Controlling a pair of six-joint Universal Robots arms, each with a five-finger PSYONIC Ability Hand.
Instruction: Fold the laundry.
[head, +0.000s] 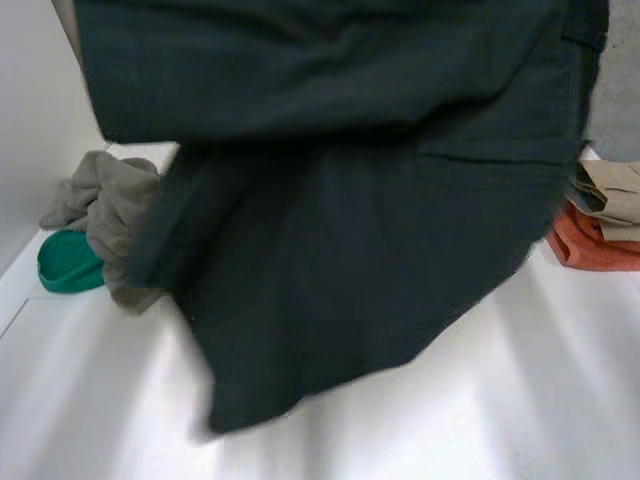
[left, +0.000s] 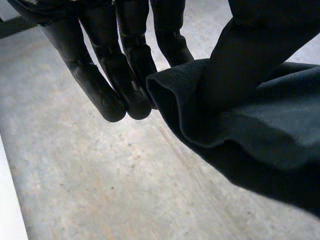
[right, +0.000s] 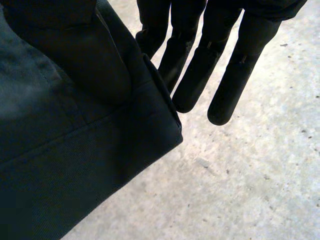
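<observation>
A dark green-black garment (head: 350, 250), like trousers with a pocket seam, hangs lifted above the white table (head: 520, 400), and its lower hem trails just over the tabletop. In the left wrist view my left hand (left: 100, 75) has straight fingers, and its thumb pinches a folded edge of the garment (left: 260, 130) against them. In the right wrist view my right hand (right: 235, 65) also keeps its fingers straight. Its thumb presses a hemmed corner of the garment (right: 75, 160) against the nearest finger.
A grey-beige garment (head: 110, 200) lies crumpled at the table's back left, next to a green item (head: 68, 262). An orange cloth (head: 590, 245) with a beige one (head: 610, 190) on top sits at the back right. Grey wall stands behind both hands.
</observation>
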